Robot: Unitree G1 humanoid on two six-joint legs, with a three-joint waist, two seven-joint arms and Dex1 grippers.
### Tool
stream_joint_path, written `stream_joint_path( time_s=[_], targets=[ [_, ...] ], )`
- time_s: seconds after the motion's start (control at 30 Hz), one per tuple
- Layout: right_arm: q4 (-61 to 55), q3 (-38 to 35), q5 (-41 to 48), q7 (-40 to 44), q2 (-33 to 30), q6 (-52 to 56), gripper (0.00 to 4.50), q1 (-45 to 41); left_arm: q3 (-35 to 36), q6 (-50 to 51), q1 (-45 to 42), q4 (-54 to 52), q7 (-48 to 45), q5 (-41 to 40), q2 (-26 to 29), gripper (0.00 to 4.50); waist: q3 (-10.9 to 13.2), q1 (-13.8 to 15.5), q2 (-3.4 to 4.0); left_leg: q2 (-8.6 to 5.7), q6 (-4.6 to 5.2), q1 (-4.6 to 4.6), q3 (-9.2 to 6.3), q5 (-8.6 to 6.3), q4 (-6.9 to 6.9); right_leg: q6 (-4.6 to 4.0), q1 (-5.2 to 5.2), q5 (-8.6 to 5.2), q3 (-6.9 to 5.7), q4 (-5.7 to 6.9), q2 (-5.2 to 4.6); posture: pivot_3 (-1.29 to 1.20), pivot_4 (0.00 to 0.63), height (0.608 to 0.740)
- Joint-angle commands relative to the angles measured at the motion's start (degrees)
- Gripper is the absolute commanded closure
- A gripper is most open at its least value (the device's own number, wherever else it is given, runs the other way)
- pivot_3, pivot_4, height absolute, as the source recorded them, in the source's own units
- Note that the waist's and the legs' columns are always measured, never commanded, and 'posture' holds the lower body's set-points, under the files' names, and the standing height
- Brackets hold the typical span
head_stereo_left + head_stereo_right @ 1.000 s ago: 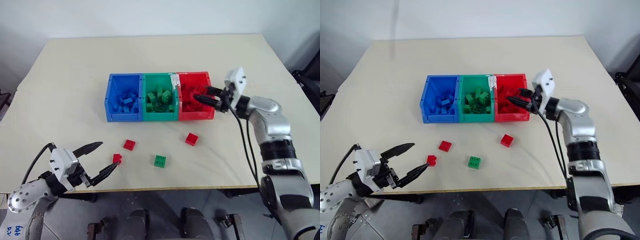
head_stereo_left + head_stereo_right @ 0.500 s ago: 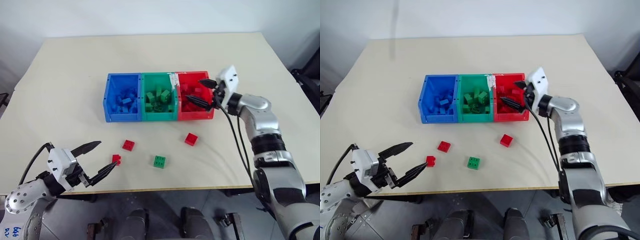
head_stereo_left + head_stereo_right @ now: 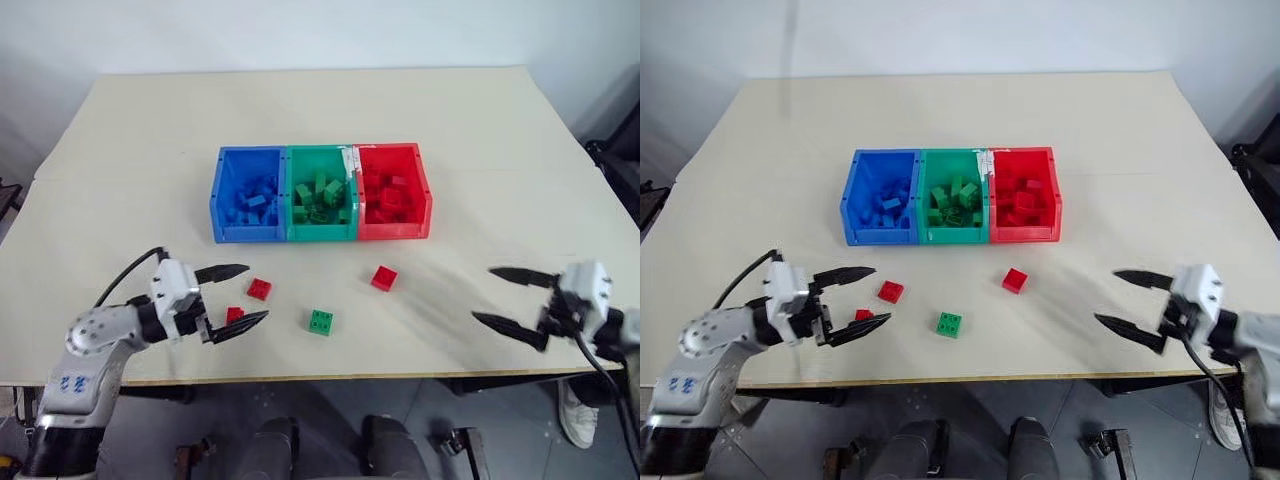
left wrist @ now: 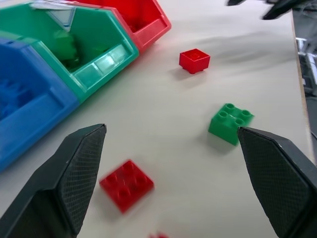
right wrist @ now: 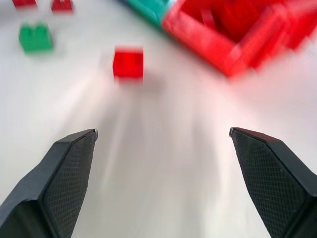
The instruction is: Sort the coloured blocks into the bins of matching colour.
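My left end effector hangs low over the near left part of the pale worktop, its 2 black fingers spread wide and holding nothing. A small red block lies on the worktop between those fingers, close to the nearer one; I cannot tell whether it touches. My right end effector is over the near right part of the worktop, well apart from every block, its 2 fingers also spread wide and empty.

3 joined open-top bins stand in a row near the middle of the worktop: a blue bin on my left, a green bin in the middle, and a red bin on my right. Each already holds a heap of blocks of its own colour.

4 loose blocks lie on the worktop in front of the bins. Besides the one between my left fingers, a second red block sits just past the tips of my left end effector's fingers, level with the gap between them. A green block lies nearer the front edge, roughly in line with the green bin. A third red block rests in front of the red bin, apart from it.
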Motion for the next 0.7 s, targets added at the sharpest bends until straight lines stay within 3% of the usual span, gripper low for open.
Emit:
stream_joint_path(
  time_s=[0.03,0.3,0.53,0.7],
  targets=[
    [-2.7,-2.5,1.3,-0.7,-0.7,-1.9,0.03,1.7,-1.9,-2.3,-2.9,1.8,-2.0,1.1,-0.5,0.0,0.0,-0.3,0.0,0.01,0.0,0.06,0.03,0.0,-0.01,0.0,0.02,0.0,0.03,0.0,0.0,0.0,0.15,0.74],
    [-8.2,6.1,2.6,-4.1,1.9,5.8,0.03,-3.3,-0.6,-4.6,-3.2,3.4,-3.2,0.8,0.0,0.0,0.0,-0.1,0.0,0.07,0.0,0.47,0.08,-0.01,-0.1,0.0,0.35,0.0,0.12,-0.11,0.0,0.0,0.15,0.74],
    [-9.1,19.3,-2.1,-12.7,6.6,17.7,0.03,-15.1,5.1,-2.7,4.8,-1.6,0.2,-0.6,0.6,0.0,0.0,0.0,0.0,0.31,-0.01,0.46,0.0,-0.03,-0.1,0.0,0.33,0.0,0.11,-0.15,-0.02,0.0,0.15,0.74],
    [-1.9,27.2,-8.9,-17.5,12.3,18.3,0.03,-23.4,9.0,-2.6,12.5,-7.0,2.9,-0.7,0.2,0.0,0.0,-0.1,-0.01,0.28,0.01,0.43,-0.05,-0.04,-0.1,0.0,0.34,0.0,0.1,-0.22,-0.03,0.0,0.15,0.74]
  ],
)
